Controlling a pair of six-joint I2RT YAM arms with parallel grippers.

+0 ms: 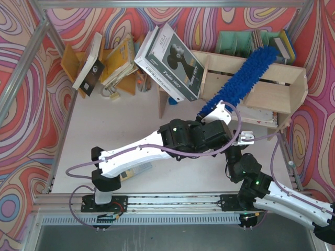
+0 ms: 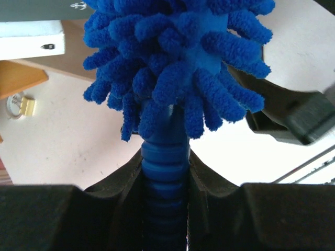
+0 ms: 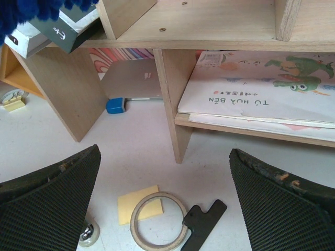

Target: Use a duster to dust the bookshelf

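**Swirl-printed walls (image 1: pixel 157 13), white table (image 1: pixel 131 125): duster (image 1: pixel 246 78) slanted across the bookshelf (image 1: pixel 272 94)**

Against that loud backdrop the duster runs as a diagonal from low left to high right. Its fluffy head lies over the bookshelf's top board and its tip reaches toward the mint-green file holder (image 1: pixel 233 42) at the back. Whether the fibres press on the wood or hang just above it cannot be told from overhead.

The dark blue ribbed handle sits in the left gripper (image 2: pixel 165 172), whose jaws are clamped on it right below the first tufts. In the left wrist view the handle runs straight up the middle of the jaws, and the head fans out just past their tips.

The right gripper (image 3: pixel 165 151) carries nothing and its jaws stand wide apart. It faces the lower bay, where a picture book (image 3: pixel 261 94) lies flat. A wooden ring (image 3: pixel 157 222), a yellow note (image 3: pixel 138 209) and a black clip (image 3: pixel 201 222) lie on the table beneath it.

Trouble would most likely come from the black-and-white book (image 1: pixel 170 60), which leans tilted at the shelf's left end, just beside the handle. A sweep carried too far left could tip it off. Pressing the long head hard onto the board could also lever the handle round in the jaws, since the grip is at one end only. The two arms are close together near the shelf front, so a wide stroke risks the left wrist brushing the idle right arm.
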